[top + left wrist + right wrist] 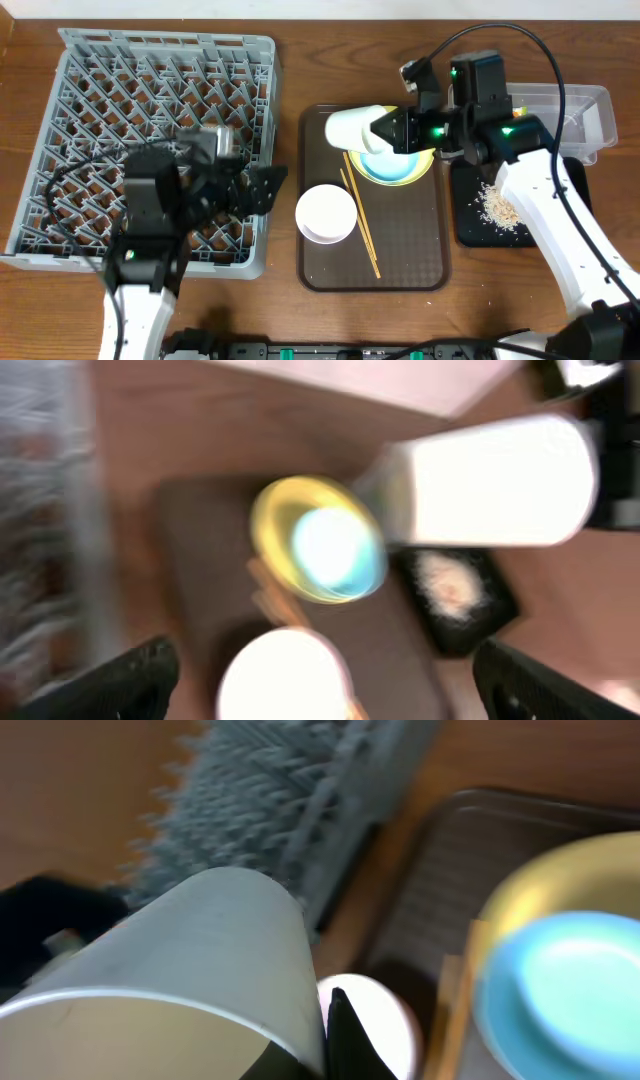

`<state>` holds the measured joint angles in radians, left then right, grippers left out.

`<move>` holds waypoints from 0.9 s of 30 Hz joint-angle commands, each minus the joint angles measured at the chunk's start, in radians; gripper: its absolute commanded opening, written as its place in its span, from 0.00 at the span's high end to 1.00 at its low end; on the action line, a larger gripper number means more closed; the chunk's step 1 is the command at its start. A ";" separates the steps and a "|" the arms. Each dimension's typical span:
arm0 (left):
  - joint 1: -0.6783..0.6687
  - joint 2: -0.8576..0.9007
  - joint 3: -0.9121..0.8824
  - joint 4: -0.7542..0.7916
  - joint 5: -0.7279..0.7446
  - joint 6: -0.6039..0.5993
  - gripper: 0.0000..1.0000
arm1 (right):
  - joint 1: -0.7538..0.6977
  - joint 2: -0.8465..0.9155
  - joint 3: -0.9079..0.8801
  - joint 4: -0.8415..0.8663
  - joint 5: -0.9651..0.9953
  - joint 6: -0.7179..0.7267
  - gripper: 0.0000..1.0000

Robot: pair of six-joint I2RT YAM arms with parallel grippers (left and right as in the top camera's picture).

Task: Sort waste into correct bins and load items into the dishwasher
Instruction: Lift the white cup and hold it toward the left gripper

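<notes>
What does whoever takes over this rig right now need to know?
Right gripper: jaws shut on the white cup, held sideways over the plates.
Left gripper: open, empty, at the right edge of the dish rack.
On the brown tray: white bowl, chopsticks, blue plate on yellow plate.
Food scraps lie on the black tray, near the clear container.
Done: nothing racked yet.
Left: rack cup, bowl, plates, chopsticks; bin scraps.

Left gripper (267, 190) agape — right gripper (384, 130) clamped
</notes>
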<state>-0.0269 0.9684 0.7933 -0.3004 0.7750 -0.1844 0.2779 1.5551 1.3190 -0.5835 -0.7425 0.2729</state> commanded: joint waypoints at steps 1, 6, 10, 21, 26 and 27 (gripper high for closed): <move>0.002 0.085 0.016 0.121 0.361 -0.021 0.05 | -0.010 0.012 0.002 0.035 -0.282 0.003 0.99; 0.001 0.186 0.016 0.329 0.476 -0.137 0.05 | -0.009 0.014 0.002 0.076 -0.393 0.003 0.99; -0.002 0.223 0.016 0.457 0.487 -0.222 0.05 | -0.006 0.014 0.002 0.079 -0.411 0.004 0.99; -0.111 0.229 0.016 0.687 0.523 -0.304 0.05 | -0.002 0.014 0.002 0.121 -0.513 0.004 0.99; -0.145 0.229 0.016 0.754 0.523 -0.337 0.06 | 0.000 0.014 0.002 0.121 -0.513 0.004 0.99; -0.150 0.229 0.016 0.769 0.523 -0.354 0.06 | 0.000 0.014 0.002 0.121 -0.513 0.004 0.99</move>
<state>-0.1623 1.1973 0.7937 0.4343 1.2781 -0.4896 0.2722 1.5623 1.3190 -0.4652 -1.2274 0.2760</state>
